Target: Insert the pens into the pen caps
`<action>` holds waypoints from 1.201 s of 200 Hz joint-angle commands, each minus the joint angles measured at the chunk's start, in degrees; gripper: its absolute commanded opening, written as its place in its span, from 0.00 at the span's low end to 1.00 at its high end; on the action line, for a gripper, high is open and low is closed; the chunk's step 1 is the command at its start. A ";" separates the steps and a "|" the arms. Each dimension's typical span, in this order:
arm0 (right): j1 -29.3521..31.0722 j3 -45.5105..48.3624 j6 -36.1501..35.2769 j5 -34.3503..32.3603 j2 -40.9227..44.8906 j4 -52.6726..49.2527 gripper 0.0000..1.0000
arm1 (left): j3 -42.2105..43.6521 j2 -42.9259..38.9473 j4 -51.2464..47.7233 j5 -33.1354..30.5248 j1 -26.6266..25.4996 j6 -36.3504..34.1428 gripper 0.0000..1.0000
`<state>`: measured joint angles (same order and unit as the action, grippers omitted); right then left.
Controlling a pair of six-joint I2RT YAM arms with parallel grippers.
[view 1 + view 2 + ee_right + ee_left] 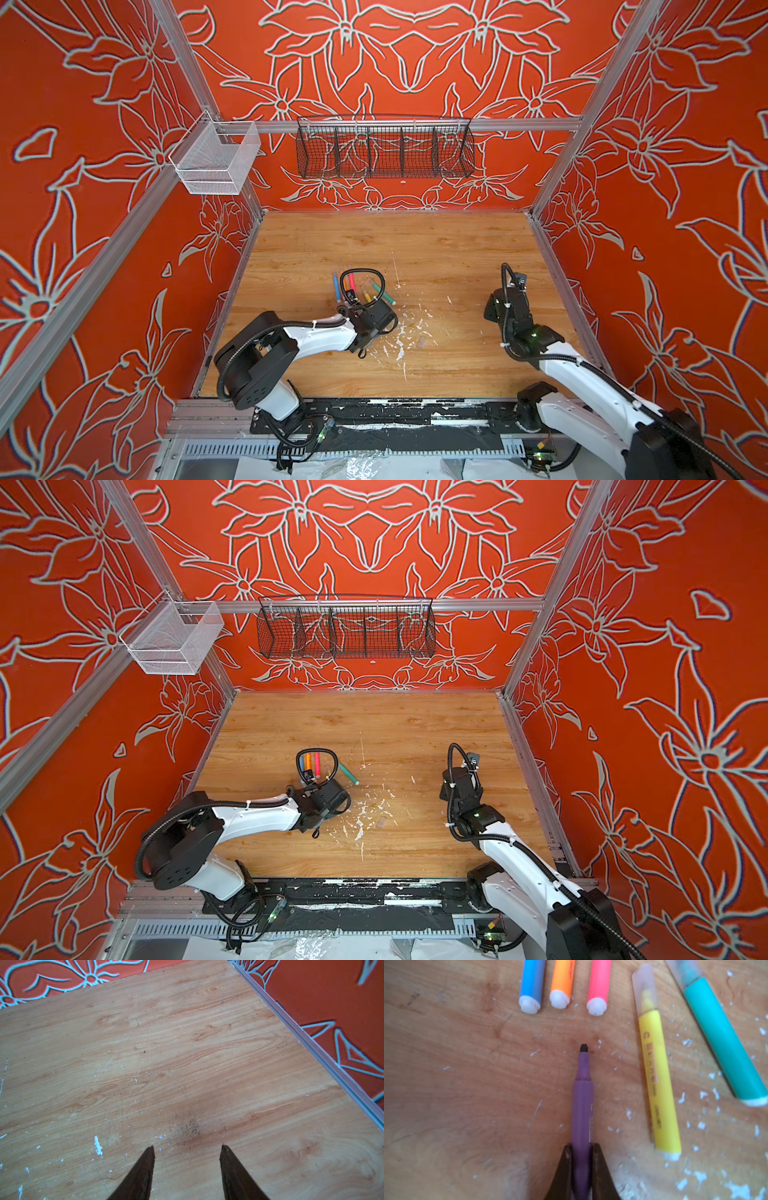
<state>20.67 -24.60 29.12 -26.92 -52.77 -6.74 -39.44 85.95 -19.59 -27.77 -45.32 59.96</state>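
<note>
Purple pen (582, 1105) in my left gripper (582, 1146): jaws clamped tight on barrel's rear part, bare dark tip sticking out ahead over table (467, 1084). Past tip I see blue pen (531, 985), orange pen (562, 982) and pink pen (599, 985) in row, white butt ends facing gripper. Beside gripper, on side toward right arm: yellow pen (658, 1084) wearing clear cap (644, 987), then green pen (724, 1039), capped likewise. White flecks (702, 1176) around them. Right gripper (188, 1146) well apart from pens, jaws partly spread, nothing between, over bare wood.

2 high top views over the whole table (415, 249); 2 close wrist views.
</note>
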 commanded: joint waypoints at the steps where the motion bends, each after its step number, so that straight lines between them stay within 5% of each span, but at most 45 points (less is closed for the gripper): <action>1: -0.36 -0.40 -0.21 0.14 0.18 0.20 0.53 | 1.93 -6.57 1.14 0.49 0.14 -3.66 0.00; 60: -0.35 -2.26 0.30 2.89 0.82 -2.63 0.49 | 7.24 -26.40 5.82 6.47 0.06 -16.27 0.00; 97: 0.68 -3.46 8.40 21.13 5.68 -3.60 0.49 | 8.51 -34.77 11.60 12.39 -3.77 -25.81 0.00; 145: 17.32 -5.71 15.76 24.89 10.14 1.74 0.56 | 9.60 -34.21 18.12 13.69 -10.41 -30.77 0.00; 177: 22.60 -2.24 21.93 29.64 9.09 13.31 0.58 | 9.96 -33.07 22.25 12.80 -15.27 -33.27 0.00; 240: 30.94 -3.20 24.30 28.87 4.41 19.40 0.60 | 10.14 -31.58 25.73 13.53 -19.08 -36.05 0.00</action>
<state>49.36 -27.68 50.81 1.23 -47.00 7.86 -29.74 53.87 2.20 -14.70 -63.64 25.89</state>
